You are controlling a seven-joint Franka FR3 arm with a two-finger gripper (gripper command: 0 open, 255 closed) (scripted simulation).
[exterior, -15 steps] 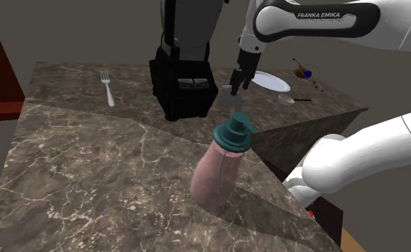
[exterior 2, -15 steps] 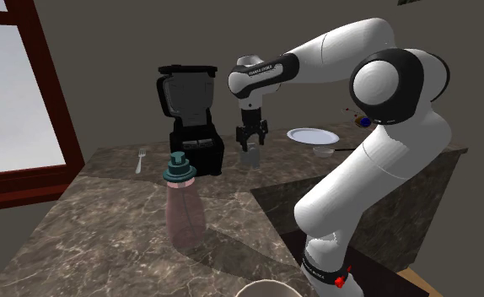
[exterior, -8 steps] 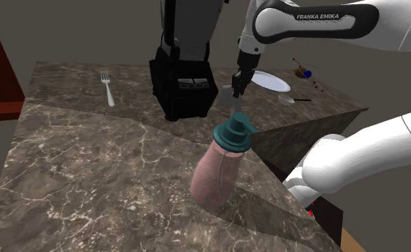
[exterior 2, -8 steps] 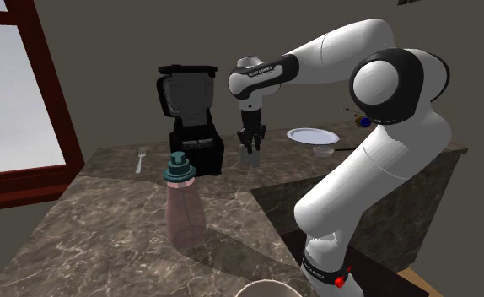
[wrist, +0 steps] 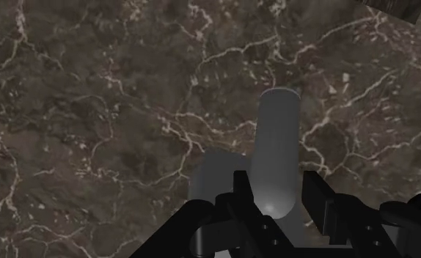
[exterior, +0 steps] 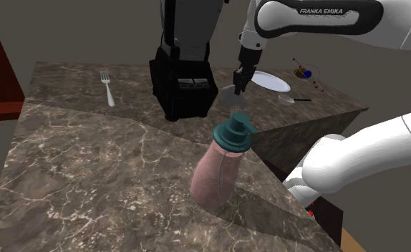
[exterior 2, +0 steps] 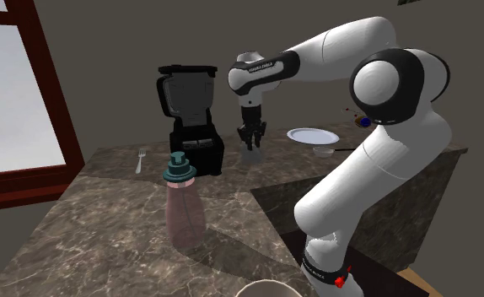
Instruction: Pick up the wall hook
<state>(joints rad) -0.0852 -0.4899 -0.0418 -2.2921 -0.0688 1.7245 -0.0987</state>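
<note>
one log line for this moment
phase: grasp | gripper shut on wall hook | beside blender, over counter | lift-off: cannot tell

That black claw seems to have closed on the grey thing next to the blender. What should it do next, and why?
Probably lift straight up a little. The gripper clasps the grey wall hook between its fingers, so the grasp looks made. But the hook sits low over the marbled counter, close beside the black blender. Rising vertically should clear both.
</note>
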